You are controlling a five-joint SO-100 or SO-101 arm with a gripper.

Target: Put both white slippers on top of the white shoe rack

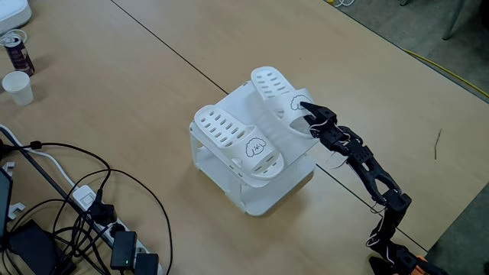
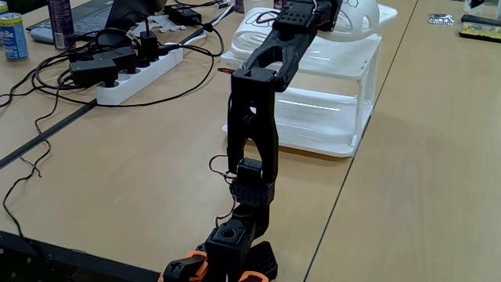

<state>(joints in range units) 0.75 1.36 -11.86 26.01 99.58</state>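
Now one white slipper lies on the white shoe rack [image 1: 263, 195], the other is just above its far corner with the gripper [image 1: 307, 116] at its strap

In one view the claw is out of frame; slippers [image 2: 356, 17] are edge-cropped.

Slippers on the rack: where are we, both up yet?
Done: one white slipper lies flat on the white shoe rack top, clear of the arm. In hand: the second slipper is just above the rack top, and the gripper is at its strap end; whether the jaws are clamped on it or open is not clear. Left: lower it onto the rack, release if gripping, then back the arm away.
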